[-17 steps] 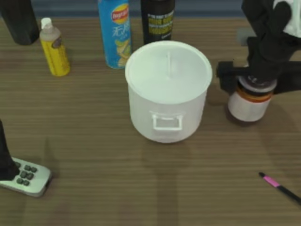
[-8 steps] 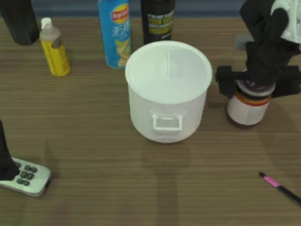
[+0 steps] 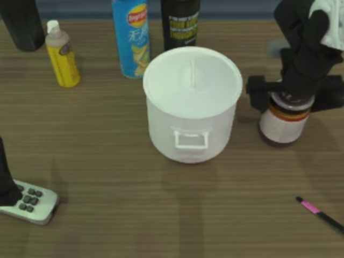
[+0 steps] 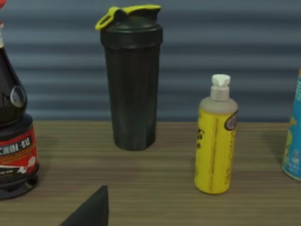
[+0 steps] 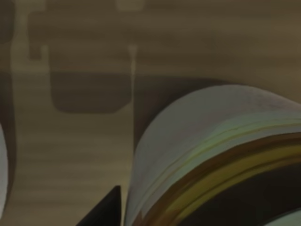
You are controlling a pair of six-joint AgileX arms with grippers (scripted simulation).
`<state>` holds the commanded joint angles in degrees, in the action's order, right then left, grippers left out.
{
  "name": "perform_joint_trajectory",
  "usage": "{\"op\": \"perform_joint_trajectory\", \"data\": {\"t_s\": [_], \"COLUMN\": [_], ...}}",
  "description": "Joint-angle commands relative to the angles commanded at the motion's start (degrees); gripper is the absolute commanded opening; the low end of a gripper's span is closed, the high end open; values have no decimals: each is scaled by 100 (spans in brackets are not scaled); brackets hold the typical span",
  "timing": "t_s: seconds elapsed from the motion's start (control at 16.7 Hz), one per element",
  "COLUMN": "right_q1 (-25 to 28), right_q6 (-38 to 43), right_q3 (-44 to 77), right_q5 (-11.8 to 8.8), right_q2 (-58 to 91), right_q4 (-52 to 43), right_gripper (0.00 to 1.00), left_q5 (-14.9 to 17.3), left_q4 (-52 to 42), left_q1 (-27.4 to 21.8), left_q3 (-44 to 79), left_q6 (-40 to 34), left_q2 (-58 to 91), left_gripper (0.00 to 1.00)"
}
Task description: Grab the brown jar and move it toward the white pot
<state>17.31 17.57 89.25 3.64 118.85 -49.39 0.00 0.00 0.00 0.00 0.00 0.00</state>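
The right pincer (image 3: 293,92) is clamped around the brown jar (image 3: 283,122) near its lid, just right of the white pot (image 3: 191,105) on the counter (image 3: 107,140). The left arm sits parked at the left edge.

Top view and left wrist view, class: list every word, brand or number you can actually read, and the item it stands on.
"Lay's": logo on the blue chip can.
Black bottle: yellow lettering, too blurred to read.
Dark sauce bottle: red label with white characters, unreadable.
Yellow bottle: small badge, unreadable.
Brown jar: no readable text.
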Motion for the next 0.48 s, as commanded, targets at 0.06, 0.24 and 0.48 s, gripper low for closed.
{"op": "perform_joint_trajectory", "data": {"t_s": [0.06, 0.24, 0.48], "right_q1": [0, 0, 0], "right_q6": [0, 0, 0], "right_q3": [0, 0, 0], "right_q5": [0, 0, 0], "right_q2": [0, 0, 0], "right_q4": [0, 0, 0], "right_gripper": [90, 100, 100], "left_q5": [0, 0, 0], "left_q4": [0, 0, 0], "left_q1": [0, 0, 0], "left_q3": [0, 0, 0], "left_q6": [0, 0, 0], "left_q2": [0, 0, 0], "left_gripper": [100, 100, 100]}}
